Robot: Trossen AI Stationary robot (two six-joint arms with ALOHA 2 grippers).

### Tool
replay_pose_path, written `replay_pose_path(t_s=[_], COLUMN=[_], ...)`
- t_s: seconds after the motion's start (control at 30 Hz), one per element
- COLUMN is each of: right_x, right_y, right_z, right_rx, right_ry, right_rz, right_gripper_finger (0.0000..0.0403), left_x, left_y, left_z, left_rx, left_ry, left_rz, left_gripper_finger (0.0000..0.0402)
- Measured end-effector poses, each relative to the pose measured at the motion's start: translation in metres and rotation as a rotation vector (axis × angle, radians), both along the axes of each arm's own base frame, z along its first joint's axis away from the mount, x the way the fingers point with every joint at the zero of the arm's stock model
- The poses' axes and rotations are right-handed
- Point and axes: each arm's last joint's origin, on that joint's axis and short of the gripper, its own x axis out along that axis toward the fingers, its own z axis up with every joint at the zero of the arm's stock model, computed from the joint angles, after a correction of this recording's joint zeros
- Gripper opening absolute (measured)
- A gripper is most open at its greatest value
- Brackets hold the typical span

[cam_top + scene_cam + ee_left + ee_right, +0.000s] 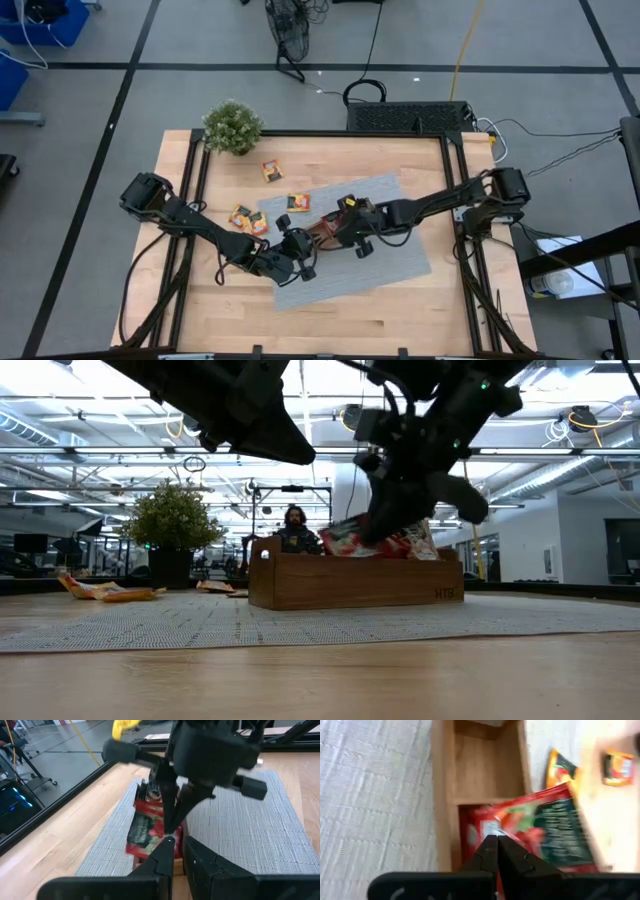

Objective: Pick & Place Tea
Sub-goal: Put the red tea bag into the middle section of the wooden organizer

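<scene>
Where right gripper (496,842) pinches: red sachet (540,827).

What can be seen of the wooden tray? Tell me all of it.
The wooden tray is a long, low, open-topped box of light brown wood with partitions between compartments, lying flat on the grey woven mat mid-table. One compartment holds red tea sachets that stick up above its rim; the adjoining one looks empty. The right tool, shut, is at the red sachets. The left tool is close beside it.
</scene>
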Motion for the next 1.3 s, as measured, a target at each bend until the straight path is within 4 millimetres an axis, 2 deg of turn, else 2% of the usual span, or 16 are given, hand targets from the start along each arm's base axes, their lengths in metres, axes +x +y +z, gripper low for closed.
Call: replay_pose_path(t_s=[0.23, 0.5, 0.87, 1.3], right_x=[-0.002, -0.012, -0.021, -0.021], right_y=[0.004, 0.003, -0.007, 0.0], right_z=[0.007, 0.005, -0.018, -0.019], right_rx=[0.001, 0.037, 0.043, 0.039], right_ry=[-0.02, 0.067, 0.035, 0.015], right_rz=[0.009, -0.057, -0.077, -0.054], right_gripper_finger=[0.0, 0.0, 0.0, 0.0], left_x=[0.0, 0.0, 0.0, 0.0], left_y=[0.0, 0.0, 0.0, 0.0], left_z=[0.0, -0.001, -0.001, -0.001], left_rx=[0.0, 0.001, -0.002, -0.002], left_ry=[0.0, 0.005, 0.006, 0.006], left_rz=[0.0, 0.001, 0.003, 0.003], left_gripper_finger=[0.0047, 0.0047, 0.0047, 0.0047])
